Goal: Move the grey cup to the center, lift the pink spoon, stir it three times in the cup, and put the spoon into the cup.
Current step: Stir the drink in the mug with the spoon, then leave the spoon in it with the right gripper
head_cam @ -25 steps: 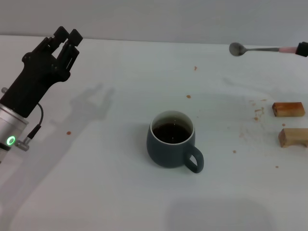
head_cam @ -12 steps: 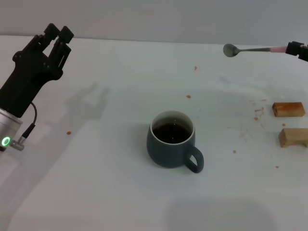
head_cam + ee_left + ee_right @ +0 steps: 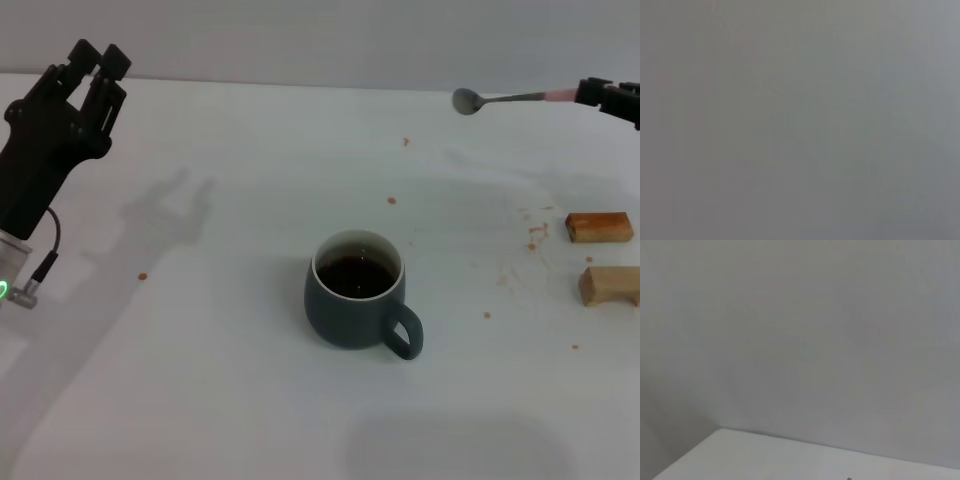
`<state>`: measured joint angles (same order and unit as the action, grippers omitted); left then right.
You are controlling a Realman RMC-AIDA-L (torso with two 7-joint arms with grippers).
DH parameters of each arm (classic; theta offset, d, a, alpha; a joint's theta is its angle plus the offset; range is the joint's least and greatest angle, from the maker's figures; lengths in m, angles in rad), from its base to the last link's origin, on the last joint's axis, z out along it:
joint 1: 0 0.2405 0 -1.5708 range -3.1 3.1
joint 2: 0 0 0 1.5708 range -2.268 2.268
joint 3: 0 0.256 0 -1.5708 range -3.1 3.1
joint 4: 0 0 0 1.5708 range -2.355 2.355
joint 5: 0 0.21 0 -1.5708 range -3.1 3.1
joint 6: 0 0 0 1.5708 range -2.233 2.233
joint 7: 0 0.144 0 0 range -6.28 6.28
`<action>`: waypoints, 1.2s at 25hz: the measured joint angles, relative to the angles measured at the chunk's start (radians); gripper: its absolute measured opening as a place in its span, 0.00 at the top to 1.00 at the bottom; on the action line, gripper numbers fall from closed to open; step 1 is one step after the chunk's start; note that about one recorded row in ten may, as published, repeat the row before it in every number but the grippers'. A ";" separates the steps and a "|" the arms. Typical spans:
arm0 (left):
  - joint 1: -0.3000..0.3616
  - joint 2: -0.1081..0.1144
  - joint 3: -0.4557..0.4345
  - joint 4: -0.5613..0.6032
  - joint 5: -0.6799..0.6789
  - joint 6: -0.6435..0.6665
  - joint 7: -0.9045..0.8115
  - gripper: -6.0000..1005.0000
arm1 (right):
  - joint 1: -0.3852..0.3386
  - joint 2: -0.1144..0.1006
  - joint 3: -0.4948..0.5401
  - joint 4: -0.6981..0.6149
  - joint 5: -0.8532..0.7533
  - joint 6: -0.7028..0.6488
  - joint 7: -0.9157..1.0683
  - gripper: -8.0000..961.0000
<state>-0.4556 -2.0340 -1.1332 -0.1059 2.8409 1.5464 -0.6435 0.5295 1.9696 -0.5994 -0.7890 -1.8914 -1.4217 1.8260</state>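
Cup (image 3: 354, 290) sits mid-surface (image 3: 230, 400), dark liquid inside, handle toward 5 o'clock; centring looks done. Spoon (image 3: 510, 97) held level in air at 2 o'clock from cup, well apart; over last second it has crept toward cup, bowl leading. Right claw (image 3: 612, 97) clamped on pink handle end at frame edge. Left claw (image 3: 88, 62) at 10 o'clock, fingers slightly parted, holding nothing, pulling away. You judge: lift done, stirring not begun. Two wooden blocks (image 3: 600, 226) at 3 o'clock, untouched.

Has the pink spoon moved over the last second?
Yes. In the head view the pink spoon, held by the right gripper, has shifted toward the robot's left, closer in line with the unmoved grey cup.
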 joint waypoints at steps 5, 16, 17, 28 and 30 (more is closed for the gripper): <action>0.005 0.001 -0.008 0.000 0.000 0.000 0.005 0.62 | 0.042 -0.003 -0.015 -0.005 -0.049 0.000 0.036 0.89; 0.005 0.001 -0.010 0.000 0.000 -0.007 0.010 0.62 | 0.131 -0.029 -0.150 -0.089 -0.117 -0.032 0.212 0.89; 0.005 0.001 -0.010 0.000 0.000 -0.007 0.010 0.62 | 0.131 -0.029 -0.150 -0.089 -0.117 -0.032 0.212 0.89; 0.004 -0.012 -0.010 0.000 0.003 -0.010 0.011 0.62 | 0.237 -0.054 -0.157 -0.149 -0.171 -0.172 0.355 0.89; 0.004 -0.013 -0.010 0.000 0.002 -0.010 0.011 0.62 | 0.250 -0.055 -0.158 -0.159 -0.174 -0.190 0.372 0.89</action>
<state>-0.4517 -2.0466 -1.1428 -0.1054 2.8432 1.5361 -0.6325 0.7793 1.9148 -0.7572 -0.9476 -2.0657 -1.6115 2.1982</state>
